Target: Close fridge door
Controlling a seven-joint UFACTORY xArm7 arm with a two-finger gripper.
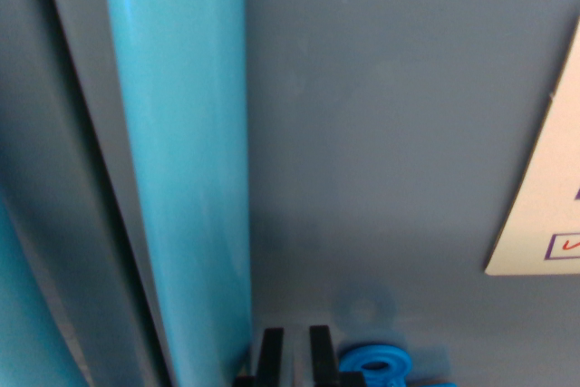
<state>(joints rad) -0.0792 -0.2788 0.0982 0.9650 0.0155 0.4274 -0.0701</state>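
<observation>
The wrist view is filled almost entirely by the flat grey-blue fridge door panel [381, 133], seen at very close range. Its surface is smooth and slightly glossy, with soft shadow toward the bottom edge of the frame.

A glossy turquoise cylindrical bar handle [181, 160] runs down the door from the top of the frame to the bottom, at the wrist view's left of centre. It carries a pale lengthwise highlight. To its left lies a grey strip bounded by a dark narrow seam [100, 178], which slants downward toward the right. Beyond that seam, at the far lower left, part of a second turquoise rounded surface [23, 314] is visible; what it belongs to cannot be told.

At the right edge, a cream-coloured paper label [548, 197] lies flat on the door, tilted, with a small boxed red-and-purple marking near its lower corner. The print is too cropped to read.

The gripper [295, 355] enters at the bottom centre. Two black flat fingers [270, 355] stand upright, just beside the foot of the handle, with a narrow gap of door surface between them; the jaws are slightly apart and hold nothing. A bright blue ring-shaped plastic part [373, 364] sits just to the right of the fingers. Whether the fingertips touch the door cannot be told.
</observation>
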